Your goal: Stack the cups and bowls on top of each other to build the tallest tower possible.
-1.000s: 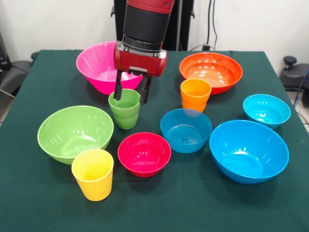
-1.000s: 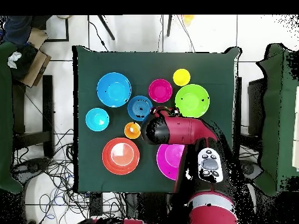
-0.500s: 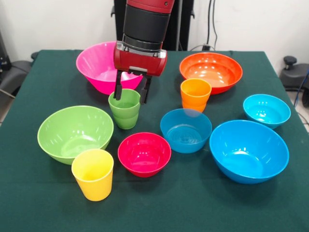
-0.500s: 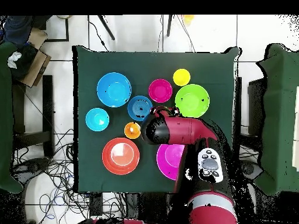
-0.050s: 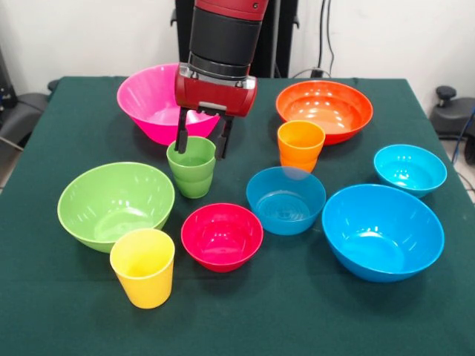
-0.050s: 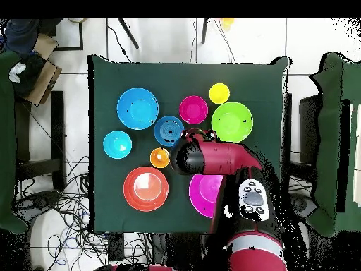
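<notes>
While the gripper (image 5: pixel 200 145) stood parted astride the green cup's (image 5: pixel 192 168) right rim — one finger inside, one outside — nothing had shifted since a second earlier; cup sat at the pink bowl's (image 5: pixel 148 100) five o'clock, unlifted.

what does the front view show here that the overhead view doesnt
Only the front view shows the green cup with the open gripper straddling its rim, one finger inside and one outside. Only the overhead view shows the arm covering that cup and the floor cables around the table. Both show the yellow cup, the orange cup and all seven bowls.
</notes>
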You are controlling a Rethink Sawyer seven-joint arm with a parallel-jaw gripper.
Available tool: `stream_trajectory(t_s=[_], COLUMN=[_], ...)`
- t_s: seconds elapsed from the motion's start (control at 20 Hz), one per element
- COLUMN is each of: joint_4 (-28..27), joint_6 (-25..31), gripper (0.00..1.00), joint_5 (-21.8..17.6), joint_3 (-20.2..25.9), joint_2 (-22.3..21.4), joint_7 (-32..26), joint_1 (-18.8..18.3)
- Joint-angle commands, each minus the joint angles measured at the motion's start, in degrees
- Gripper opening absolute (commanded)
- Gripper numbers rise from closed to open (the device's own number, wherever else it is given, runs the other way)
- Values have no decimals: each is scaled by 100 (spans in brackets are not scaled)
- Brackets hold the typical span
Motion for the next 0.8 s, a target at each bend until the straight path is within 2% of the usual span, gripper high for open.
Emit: stream_trajectory(t_s=[0.05, 0.3, 0.8], joint_4=[183, 316, 314], joint_6=[460, -79, -67], gripper=[100, 100, 100], joint_5=[-64, 57, 55], joint_3=[378, 398, 304], joint_2=[114, 161, 148], joint_7=[365, 739, 776], joint_1=[29, -19, 62])
